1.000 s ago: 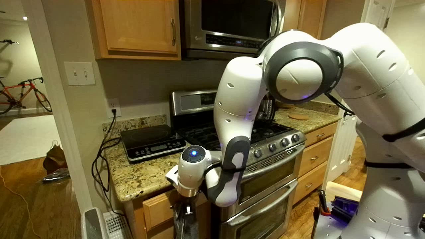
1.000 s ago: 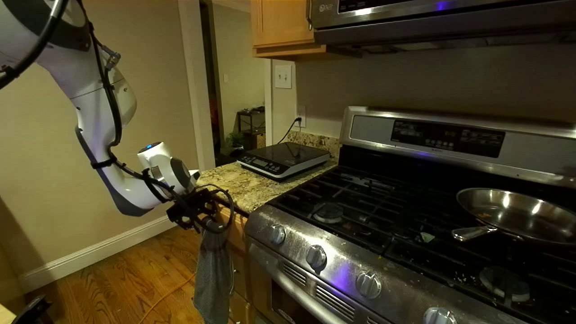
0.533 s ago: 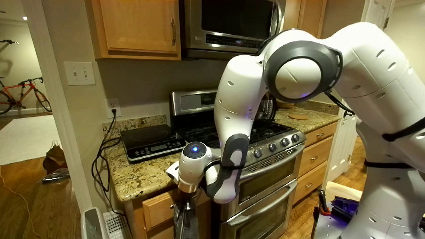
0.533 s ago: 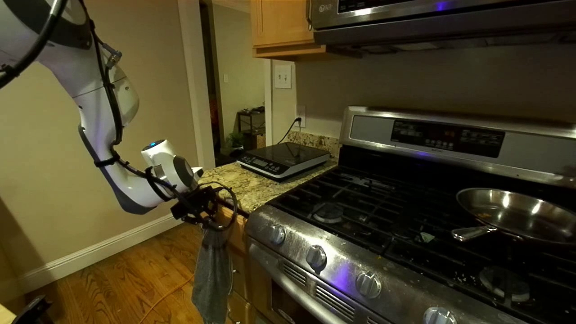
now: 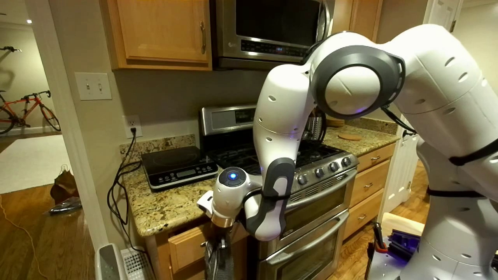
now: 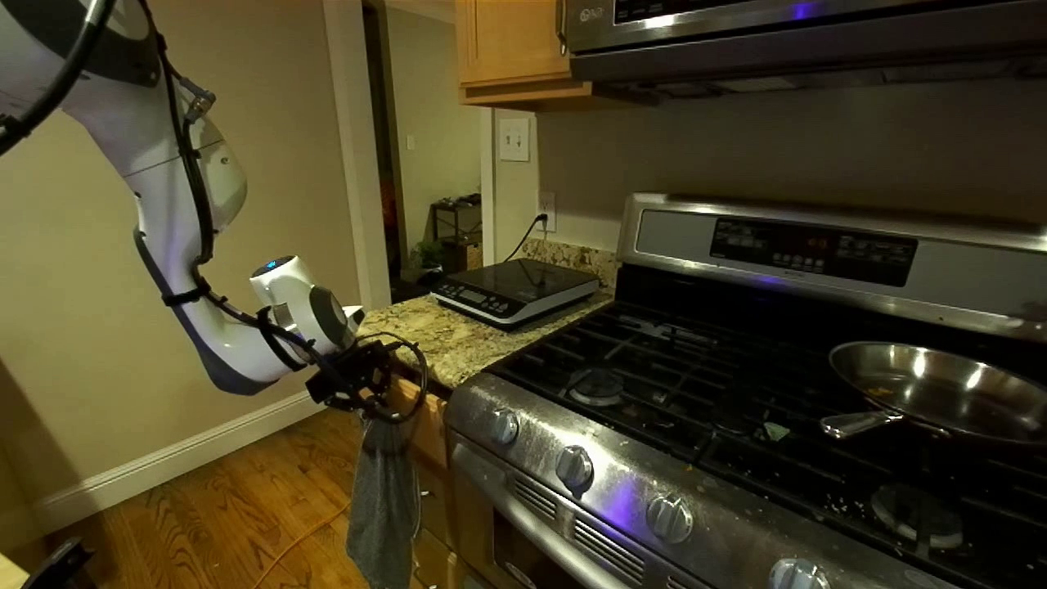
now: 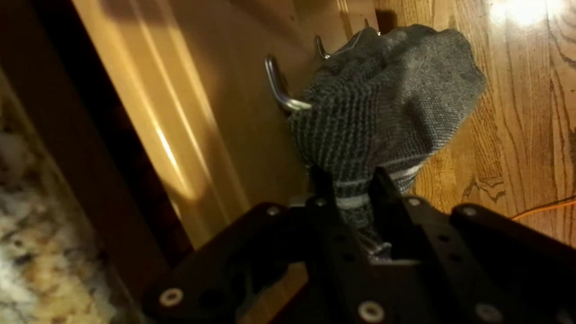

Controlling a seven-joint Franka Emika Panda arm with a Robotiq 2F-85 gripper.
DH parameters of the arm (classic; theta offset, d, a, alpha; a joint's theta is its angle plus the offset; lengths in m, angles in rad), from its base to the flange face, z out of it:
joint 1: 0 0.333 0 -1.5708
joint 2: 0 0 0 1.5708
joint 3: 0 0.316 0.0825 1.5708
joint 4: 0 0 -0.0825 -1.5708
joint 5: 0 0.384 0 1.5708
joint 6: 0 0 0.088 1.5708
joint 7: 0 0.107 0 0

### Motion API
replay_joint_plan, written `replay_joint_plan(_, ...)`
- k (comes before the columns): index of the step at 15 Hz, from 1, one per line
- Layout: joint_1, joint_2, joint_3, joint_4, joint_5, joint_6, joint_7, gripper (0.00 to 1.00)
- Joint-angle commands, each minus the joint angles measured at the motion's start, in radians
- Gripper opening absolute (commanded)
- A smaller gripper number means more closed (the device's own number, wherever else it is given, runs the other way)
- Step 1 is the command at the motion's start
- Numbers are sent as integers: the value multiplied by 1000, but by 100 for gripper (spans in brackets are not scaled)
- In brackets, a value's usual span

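1. The tool grips the gray towel near its upper end.
2. It hangs below the tool, long axis roughly vertical, left of the stove, just beside a metal handle.

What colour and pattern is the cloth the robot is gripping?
The cloth is grey, with pale stripes near the jaws; the wrist view shows it best.

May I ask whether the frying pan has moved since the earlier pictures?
No: in an exterior view, the pan keeps its place relative to the control panel.
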Motion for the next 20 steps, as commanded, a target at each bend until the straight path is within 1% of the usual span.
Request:
replay_joint_plan(1,60,-32,6,-129,47,55,-15,11)
replay_joint_plan(4,93,-54,2,-184,87,75,-34,11)
replay_joint_plan(7,133,-56,-9,-215,139,93,-61,9)
replay_joint_plan(8,100,-61,-14,-162,141,74,-95,24)
replay_joint_plan(11,121,-66,-20,-182,160,81,-103,24)
replay_joint_plan(18,121,-66,-21,-182,160,82,-103,24)
replay_joint_plan(19,132,-65,-29,-184,162,85,-101,9)
replay_joint_plan(20,143,-68,-38,-190,170,95,-103,8)
